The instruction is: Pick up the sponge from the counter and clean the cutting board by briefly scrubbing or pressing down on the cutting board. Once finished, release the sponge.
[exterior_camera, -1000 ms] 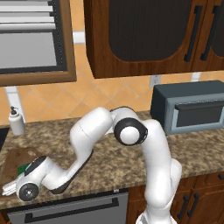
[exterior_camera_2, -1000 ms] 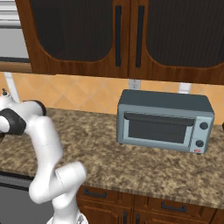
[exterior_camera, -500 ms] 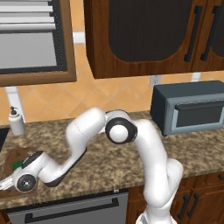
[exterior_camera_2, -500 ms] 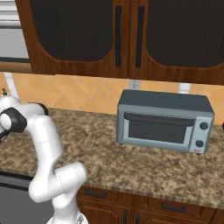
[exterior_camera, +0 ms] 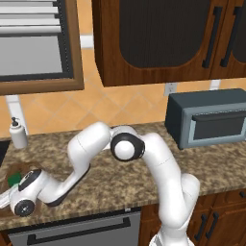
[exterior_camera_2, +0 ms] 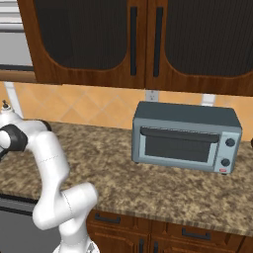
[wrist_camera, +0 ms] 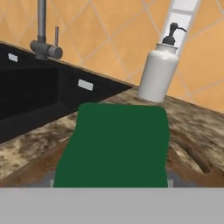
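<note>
The sponge [wrist_camera: 116,146] fills the lower middle of the hand view, dark green top facing the camera, and it hides my fingertips. It sits between the jaws of my gripper [exterior_camera: 10,185], which is shut on it. Under and around the sponge lies the brown cutting board [wrist_camera: 194,164], on the speckled counter [wrist_camera: 26,144]. In the left base view the hand is low at the far left of the counter [exterior_camera: 125,185], with a bit of green sponge [exterior_camera: 13,178] beside it over the board [exterior_camera: 19,167].
A white soap dispenser [wrist_camera: 158,74] stands just behind the board, also seen as the soap dispenser [exterior_camera: 18,133]. A black sink [wrist_camera: 30,98] with a metal faucet [wrist_camera: 43,39] lies to the left. A grey toaster oven [exterior_camera_2: 185,136] stands far right on the counter.
The arm has swung further left, carrying the hand and sponge toward the left edge of the left base view. The grip on the sponge is unchanged.
</note>
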Robot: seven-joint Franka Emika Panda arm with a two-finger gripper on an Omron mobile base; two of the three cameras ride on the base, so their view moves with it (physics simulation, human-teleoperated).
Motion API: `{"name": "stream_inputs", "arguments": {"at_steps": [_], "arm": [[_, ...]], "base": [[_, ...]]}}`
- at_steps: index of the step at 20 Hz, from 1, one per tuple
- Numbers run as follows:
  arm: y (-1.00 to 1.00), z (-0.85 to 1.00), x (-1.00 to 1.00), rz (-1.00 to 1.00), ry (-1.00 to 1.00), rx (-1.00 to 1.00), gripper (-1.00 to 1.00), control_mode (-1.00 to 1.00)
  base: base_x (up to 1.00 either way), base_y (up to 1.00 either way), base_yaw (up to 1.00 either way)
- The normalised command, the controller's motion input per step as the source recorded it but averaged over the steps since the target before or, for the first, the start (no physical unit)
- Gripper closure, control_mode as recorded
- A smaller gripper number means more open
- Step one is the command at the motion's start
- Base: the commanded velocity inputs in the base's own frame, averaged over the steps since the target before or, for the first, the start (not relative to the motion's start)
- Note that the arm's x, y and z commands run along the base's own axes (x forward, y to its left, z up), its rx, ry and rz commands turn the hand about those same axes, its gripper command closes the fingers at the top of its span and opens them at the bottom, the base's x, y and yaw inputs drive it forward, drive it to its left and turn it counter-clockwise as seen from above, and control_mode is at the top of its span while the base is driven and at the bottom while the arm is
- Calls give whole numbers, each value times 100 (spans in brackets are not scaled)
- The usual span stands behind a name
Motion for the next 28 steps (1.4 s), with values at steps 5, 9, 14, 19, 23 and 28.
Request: {"name": "stream_inputs", "arguments": {"at_steps": [5,9,14,19,23,28], "arm": [[-42,-47,89,0,1,8,100,-100],[-35,-56,89,0,0,3,100,-100],[-19,-61,100,-4,0,0,100,-100],[-38,-65,80,-6,0,1,100,-100],[-68,-84,47,-13,0,3,100,-100],[-61,-55,54,-17,-4,0,100,-100]], "base": [[0,0,0],[0,0,0],[0,0,0],[0,0,0],[0,0,0],[0,0,0]]}}
